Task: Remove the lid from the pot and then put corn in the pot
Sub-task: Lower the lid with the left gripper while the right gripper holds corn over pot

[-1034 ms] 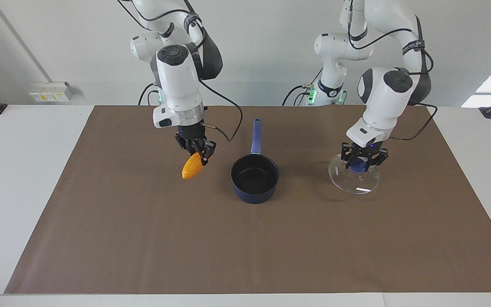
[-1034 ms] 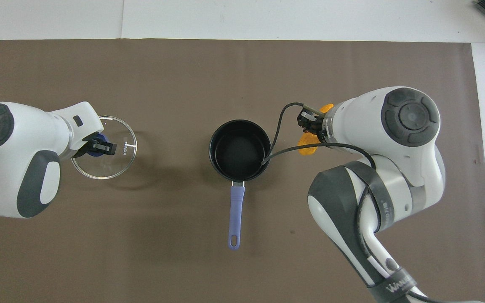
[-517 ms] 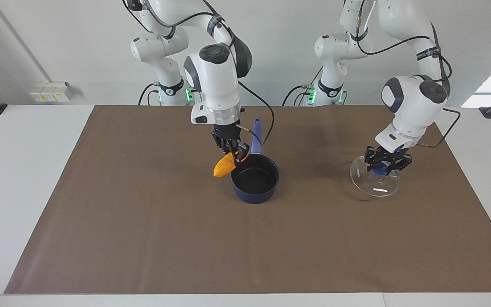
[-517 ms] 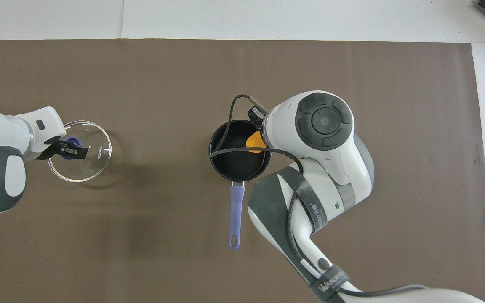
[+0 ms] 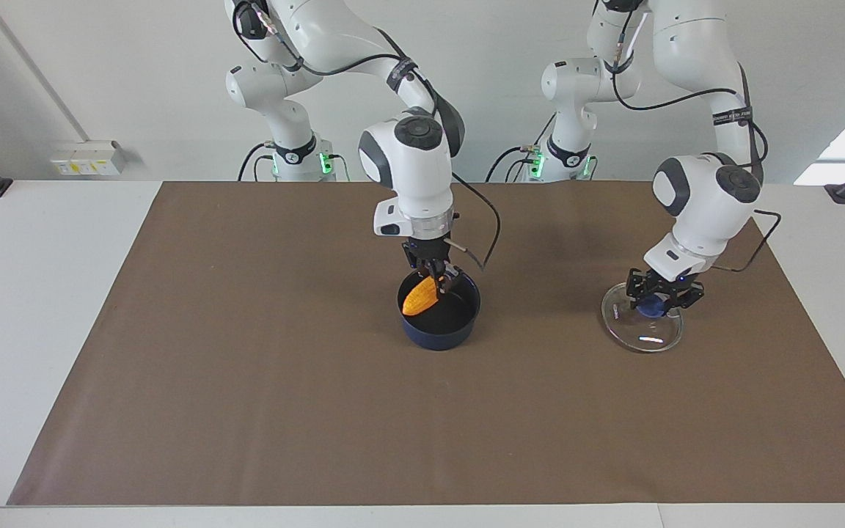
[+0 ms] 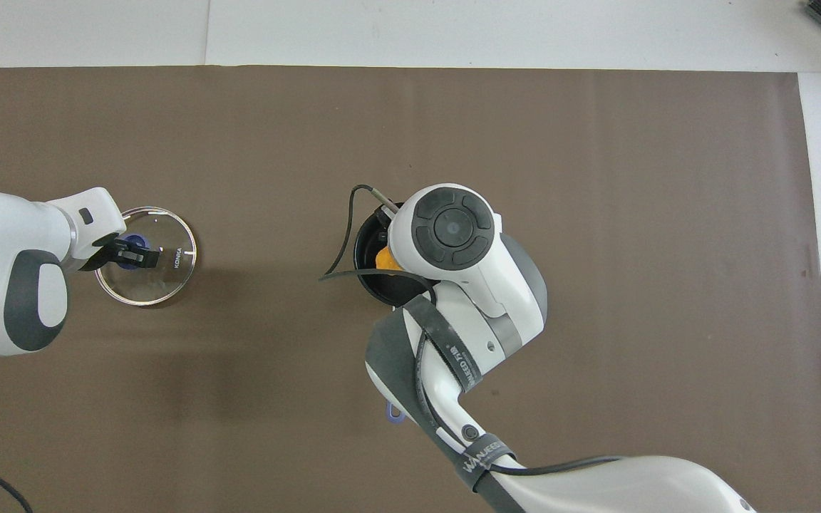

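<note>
Corn (image 5: 420, 296) hangs tilted in my right gripper (image 5: 437, 282), fingers clamped on its upper end, its lower tip already below the rim of the pot (image 5: 439, 317). Facing view: the pot sits mid-mat, uncovered. Toward the left arm's end of the table, my left gripper (image 5: 661, 296) is closed on the blue knob of the lid (image 5: 642, 326). The glass disc looks level and low over the brown mat (image 5: 246, 381); I cannot tell whether its rim touches the mat.

Step in hand, as I judge it: release the corn inside the pot. It hangs toward the right arm's side of the bowl, close to the wall. I would nudge the wrist toward the pot's centre first, then go a little lower, so the cob drops flat onto the black base rather than tipping over the rim. Open the fingers slowly and lift straight up, so they do not catch the rim.

Overhead view: the right arm's wrist covers most of the pot (image 6: 368, 249); only a dark arc and a sliver of corn (image 6: 383, 258) show, so this view gives no check on centring. The handle end peeks out nearer the robots, under the arm. The left gripper (image 6: 131, 255) sits on the knob, with the lid (image 6: 164, 274) well apart from the pot, so the left arm can wait.
</note>
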Motion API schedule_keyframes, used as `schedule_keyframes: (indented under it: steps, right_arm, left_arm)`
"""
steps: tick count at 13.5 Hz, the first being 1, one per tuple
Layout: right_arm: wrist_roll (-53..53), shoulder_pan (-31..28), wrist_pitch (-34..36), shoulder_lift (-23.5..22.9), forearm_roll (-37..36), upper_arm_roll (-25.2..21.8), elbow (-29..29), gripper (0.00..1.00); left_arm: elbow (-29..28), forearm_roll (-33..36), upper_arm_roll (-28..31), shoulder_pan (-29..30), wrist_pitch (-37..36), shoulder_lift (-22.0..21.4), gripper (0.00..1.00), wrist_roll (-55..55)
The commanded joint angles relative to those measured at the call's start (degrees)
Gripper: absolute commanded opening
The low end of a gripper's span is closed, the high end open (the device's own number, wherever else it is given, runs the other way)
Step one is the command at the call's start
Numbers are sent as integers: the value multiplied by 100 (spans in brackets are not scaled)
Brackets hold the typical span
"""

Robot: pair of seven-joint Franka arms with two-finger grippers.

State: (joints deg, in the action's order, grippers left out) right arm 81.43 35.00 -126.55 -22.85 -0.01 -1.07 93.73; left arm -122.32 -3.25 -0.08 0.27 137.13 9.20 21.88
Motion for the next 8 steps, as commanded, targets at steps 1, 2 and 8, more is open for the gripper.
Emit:
schedule_keyframes:
  steps: [1, 2, 8]
  right_arm:
    - [-98, 25, -238, -132, -51, -8, 56, 0]
    - [-518, 33, -230, -123, -60, -8, 92, 0]
    - [-2892, -37, -239, -105, -25, -8, 329, 0]
  left_arm:
    - [-64, -123, -45, 69, 121, 55, 0, 159]
    - [-55, -123, -45, 69, 104, 56, 0, 168]
    - [121, -106, -18, -115, -345, 12, 100, 45]
